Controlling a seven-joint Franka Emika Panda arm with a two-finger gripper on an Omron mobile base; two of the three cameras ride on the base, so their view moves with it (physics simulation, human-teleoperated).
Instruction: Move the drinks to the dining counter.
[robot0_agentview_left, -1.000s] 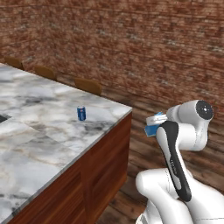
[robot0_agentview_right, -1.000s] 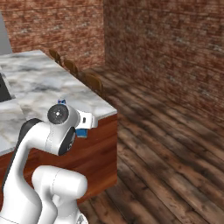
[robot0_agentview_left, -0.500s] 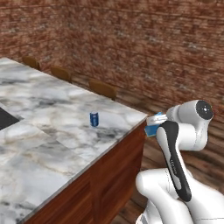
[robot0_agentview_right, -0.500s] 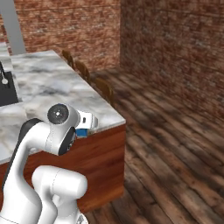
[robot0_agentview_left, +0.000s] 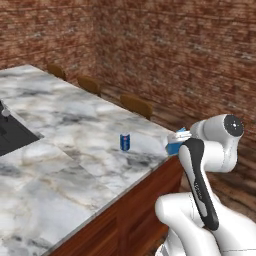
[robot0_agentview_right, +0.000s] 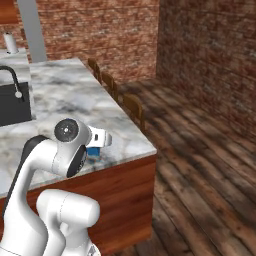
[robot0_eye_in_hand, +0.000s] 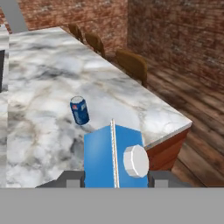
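Blue carton (robot0_eye_in_hand: 114, 157) with a white round cap (robot0_eye_in_hand: 135, 161) on its face: held in the gripper (robot0_eye_in_hand: 114, 178), seen close in the hand view. Jaws partly closed, one dark finger (robot0_eye_in_hand: 72, 178) on each side of the carton and pressing its sides. Carton is in the air, off the stone. In the left base view the carton (robot0_agentview_left: 175, 145) shows as a small blue-and-white patch at the end of the white arm (robot0_agentview_left: 200, 185), just over the counter's near corner. In the right base view a bit of blue (robot0_agentview_right: 93, 151) peeks below the white hand, over the near edge of the counter.

Blue-and-white can (robot0_eye_in_hand: 79, 110) stands upright on the dining counter (robot0_eye_in_hand: 48, 74), a little in from the corner, beyond the carton and apart from it. Same can (robot0_agentview_left: 125, 142) in the left base view, left of the carton.

Counter: grey-white veined marble on a reddish-brown wood base (robot0_agentview_right: 125, 195). Black sink (robot0_agentview_right: 14, 102) with black faucet (robot0_agentview_right: 14, 80) set in toward the far end.

Wooden chair backs (robot0_eye_in_hand: 131, 64) line the counter's long edge. Brick walls (robot0_agentview_left: 175, 50), plank floor (robot0_agentview_right: 200, 165).
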